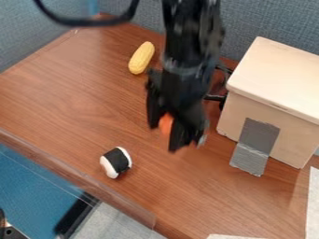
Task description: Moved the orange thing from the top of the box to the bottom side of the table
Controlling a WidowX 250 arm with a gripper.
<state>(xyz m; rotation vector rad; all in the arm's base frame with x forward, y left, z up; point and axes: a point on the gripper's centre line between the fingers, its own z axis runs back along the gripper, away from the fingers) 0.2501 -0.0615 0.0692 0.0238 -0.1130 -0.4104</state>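
The black gripper (pixel 164 137) hangs over the middle of the wooden table, left of the box. Between its two fingers sits the orange thing (pixel 166 123), held above the tabletop and partly covered by them. At the right stands the light wooden box (pixel 277 77) with its lid on; nothing orange lies on the visible part of that lid. The brown table (pixel 81 100) spreads below and to the left of the gripper.
A yellow corn cob (pixel 142 58) lies behind and left of the gripper. Toward the front-left edge is a black-and-white roll (pixel 116 162). Grey tape (pixel 255 144) runs down the box's front onto the table. Blue-grey partitions stand behind, with dark cables beside the box.
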